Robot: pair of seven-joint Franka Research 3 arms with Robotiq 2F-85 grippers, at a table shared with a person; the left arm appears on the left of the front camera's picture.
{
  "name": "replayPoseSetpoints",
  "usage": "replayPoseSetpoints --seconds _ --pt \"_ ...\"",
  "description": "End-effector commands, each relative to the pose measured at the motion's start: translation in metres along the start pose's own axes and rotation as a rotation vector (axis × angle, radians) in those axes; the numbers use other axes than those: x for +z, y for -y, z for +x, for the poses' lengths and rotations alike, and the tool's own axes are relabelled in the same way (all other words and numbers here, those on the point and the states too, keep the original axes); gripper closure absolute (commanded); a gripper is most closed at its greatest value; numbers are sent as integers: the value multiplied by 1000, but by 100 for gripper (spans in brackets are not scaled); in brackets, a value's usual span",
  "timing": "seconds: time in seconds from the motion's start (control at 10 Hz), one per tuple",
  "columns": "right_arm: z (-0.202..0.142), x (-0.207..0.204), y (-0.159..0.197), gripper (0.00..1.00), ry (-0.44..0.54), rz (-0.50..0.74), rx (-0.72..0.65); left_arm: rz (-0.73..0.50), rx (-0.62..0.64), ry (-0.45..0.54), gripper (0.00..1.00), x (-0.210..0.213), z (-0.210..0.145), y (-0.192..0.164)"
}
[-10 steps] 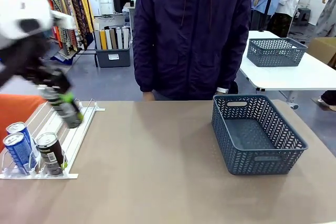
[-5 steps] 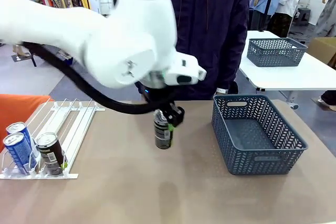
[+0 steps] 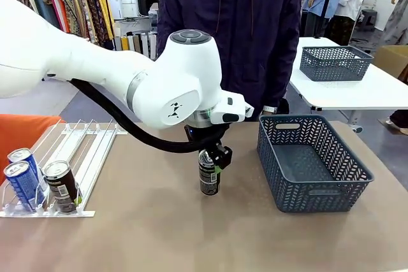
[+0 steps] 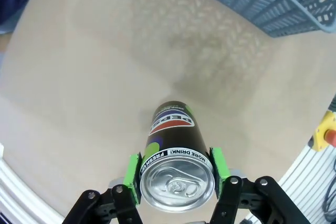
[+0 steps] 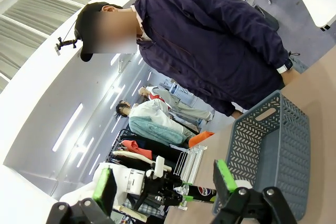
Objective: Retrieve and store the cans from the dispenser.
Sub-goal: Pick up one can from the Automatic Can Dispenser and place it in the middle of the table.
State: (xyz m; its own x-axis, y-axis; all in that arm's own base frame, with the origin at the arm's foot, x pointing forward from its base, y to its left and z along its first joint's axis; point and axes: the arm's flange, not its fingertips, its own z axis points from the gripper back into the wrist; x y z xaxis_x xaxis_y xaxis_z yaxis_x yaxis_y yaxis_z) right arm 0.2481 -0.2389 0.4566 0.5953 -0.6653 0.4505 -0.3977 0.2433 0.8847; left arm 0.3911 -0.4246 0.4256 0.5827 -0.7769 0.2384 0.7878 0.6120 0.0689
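Observation:
My left gripper (image 3: pixel 211 162) is shut on a black can (image 3: pixel 208 181), held upright low over the middle of the table, left of the basket. In the left wrist view the green pads (image 4: pixel 133 179) clamp this can (image 4: pixel 174 140) just below its silver top. The white dispenser (image 3: pixel 89 151) lies at the table's left. Two blue cans (image 3: pixel 21 181) and one dark can (image 3: pixel 60 184) stand at its front end. My right gripper (image 5: pixel 165 182) is open and holds nothing, raised and pointing toward the person.
A dark grey mesh basket (image 3: pixel 315 186) sits on the right side of the table, close to the held can. A person in a dark jacket (image 3: pixel 233 36) stands at the far edge. A second basket (image 3: pixel 335 63) rests on a white table behind.
My left arm has carried the black can from the dispenser rightward across the table and lowered it near the basket. The cans left in the dispenser have not moved.

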Motion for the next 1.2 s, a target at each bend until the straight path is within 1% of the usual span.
replayPoseSetpoints --seconds 0.0,0.3,0.4,0.5,0.7,0.8,0.9,1.0,1.1 --pt "3 -2 -4 0 22 15 -10 -26 32 17 100 9 -4 -9" --pt "3 -2 -4 0 22 15 -10 -26 34 -16 100 3 -4 -10" --pt "3 -2 -4 0 22 15 -10 -17 36 -22 46 4 -3 -10" --pt "3 -2 -4 0 22 15 -10 6 41 -16 0 8 -3 -12" --pt "3 -2 -4 0 22 15 -10 56 74 20 0 25 -7 -14" --pt "3 -2 -4 0 22 15 -10 71 98 63 0 45 -12 -14" --pt "3 -2 -4 0 22 15 -10 97 116 131 0 76 -21 -15" --pt "3 -2 -4 0 22 15 -10 100 120 219 0 121 -37 -18" --pt "3 -2 -4 0 22 15 -10 68 125 259 0 159 -58 -28"
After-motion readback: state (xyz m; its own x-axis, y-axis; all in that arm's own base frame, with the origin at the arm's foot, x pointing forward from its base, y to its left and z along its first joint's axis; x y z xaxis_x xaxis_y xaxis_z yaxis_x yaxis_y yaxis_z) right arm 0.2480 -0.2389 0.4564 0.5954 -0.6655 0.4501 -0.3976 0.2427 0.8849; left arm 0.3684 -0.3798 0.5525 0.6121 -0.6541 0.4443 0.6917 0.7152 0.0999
